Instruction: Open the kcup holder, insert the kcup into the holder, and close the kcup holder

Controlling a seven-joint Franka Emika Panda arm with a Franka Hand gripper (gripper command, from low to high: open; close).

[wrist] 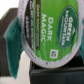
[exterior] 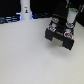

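Held close before the wrist camera, the kcup fills the wrist view, its round lid with white rim and green label facing the lens, and the gripper is clamped on it, with teal finger pads pressing each side. Behind and below the cup, dark parts of the kcup holder show. In the exterior view the gripper hangs just above the black kcup holder, toward its right end in that view, on the white table. A white post stands well apart. Whether the holder is open I cannot tell. To insert well, I judge the cup should be centred over the opening, kept upright, lowered slowly and released only when seated.
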